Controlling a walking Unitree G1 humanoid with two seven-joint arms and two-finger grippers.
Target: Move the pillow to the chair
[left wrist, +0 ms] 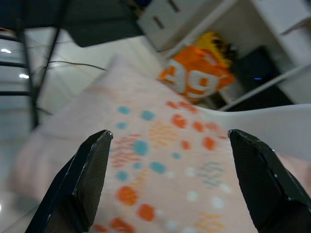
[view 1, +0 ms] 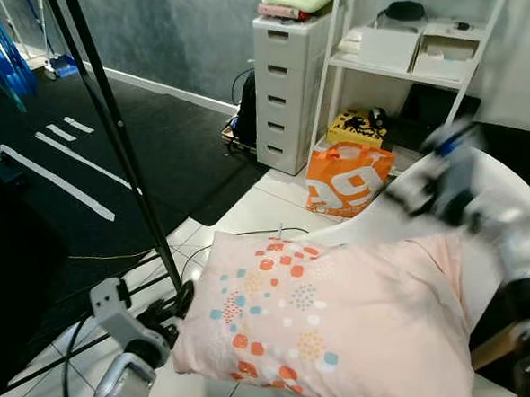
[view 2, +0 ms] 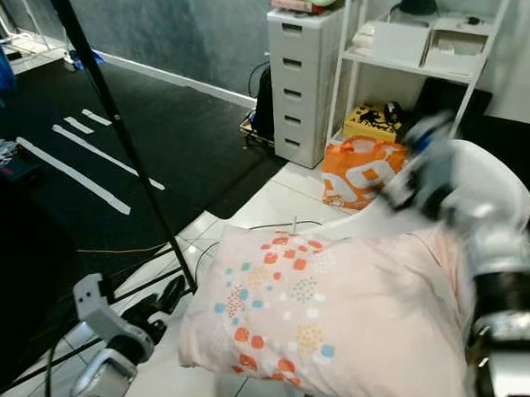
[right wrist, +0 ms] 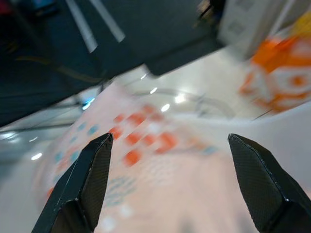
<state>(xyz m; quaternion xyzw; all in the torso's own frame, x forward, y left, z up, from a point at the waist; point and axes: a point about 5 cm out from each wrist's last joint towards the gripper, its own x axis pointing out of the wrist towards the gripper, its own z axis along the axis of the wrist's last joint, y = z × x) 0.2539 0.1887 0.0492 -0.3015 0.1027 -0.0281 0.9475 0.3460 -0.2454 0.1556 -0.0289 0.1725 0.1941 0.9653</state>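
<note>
A large pale pink pillow (view 1: pixel 335 316) fills the lower middle of the head views. It is soft and plump, with a patch of orange, red, teal and white dots and small dotted rings printed across its left half, and plain pink cloth toward its right side. It lies on the seat of a white chair (view 1: pixel 508 193), whose rounded back rises at the right of the frame; the pillow's left corner hangs out past the seat over the white tiled floor (view 1: pixel 248 213).

The left pincer (left wrist: pixel 170 179) sits at the lower left, just beside the pillow's left edge; in its wrist view the two black fingers (left wrist: pixel 82 179) stand wide apart with the dotted print between them, gripping nothing. The right pincer (right wrist: pixel 170 184) is raised at the right, blurred, above the pillow's far edge near the chair back; its fingers are likewise spread wide over the pillow, holding nothing.

Behind, toward the upper middle, stand an orange bag (view 1: pixel 346 177), a white drawer unit (view 1: pixel 289 80) and a white shelf (view 1: pixel 418 59). A black pole (view 1: pixel 117 140) slants through the left.
</note>
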